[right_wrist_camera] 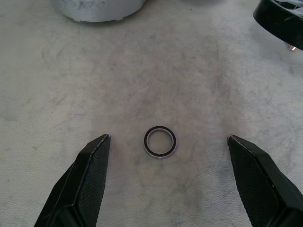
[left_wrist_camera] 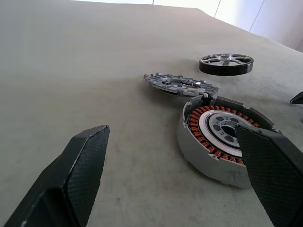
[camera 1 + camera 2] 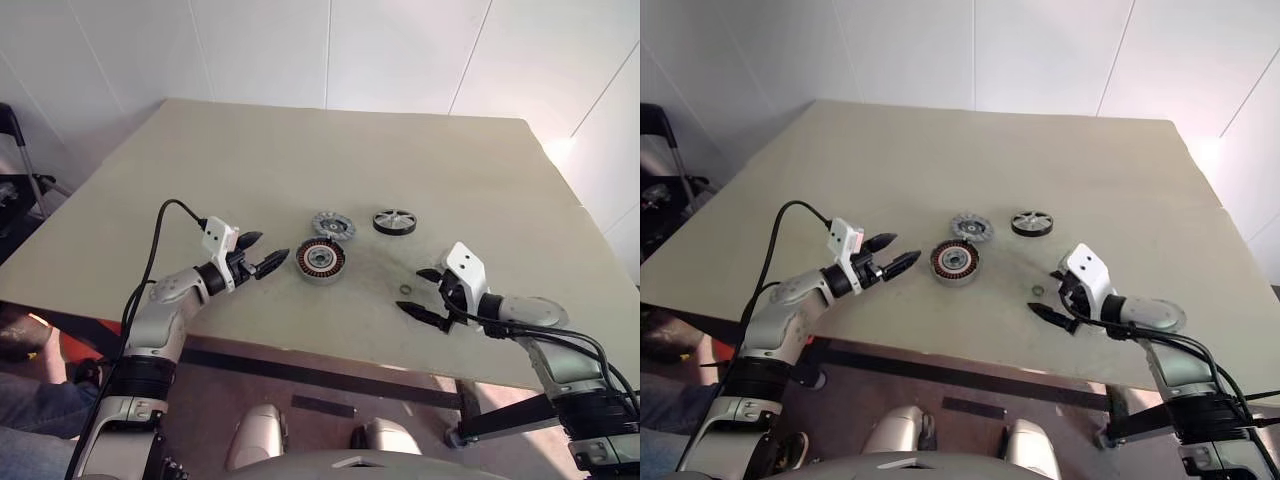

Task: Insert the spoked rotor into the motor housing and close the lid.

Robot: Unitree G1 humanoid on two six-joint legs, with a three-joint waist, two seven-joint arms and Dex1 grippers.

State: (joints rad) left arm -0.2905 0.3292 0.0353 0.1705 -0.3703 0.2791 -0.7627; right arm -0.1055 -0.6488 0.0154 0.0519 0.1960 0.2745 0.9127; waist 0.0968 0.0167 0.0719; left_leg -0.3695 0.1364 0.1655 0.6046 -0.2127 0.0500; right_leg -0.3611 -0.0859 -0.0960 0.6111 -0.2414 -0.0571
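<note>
The left tool (image 3: 262,253) hangs spread and empty just beside the motor housing (image 3: 320,260), which sits on the desk (image 3: 250,150) right past its fingertips. Beyond the housing lies the lid (image 3: 333,225), nearly touching it, and the spoked rotor (image 3: 395,222) rests farther toward the right tool (image 3: 424,294). That tool is spread wide too, holding nothing, with a small loose ring (image 1: 160,141) on the desk between its fingers.

Beige table (image 3: 300,150) against white panelled walls (image 3: 330,50).
</note>
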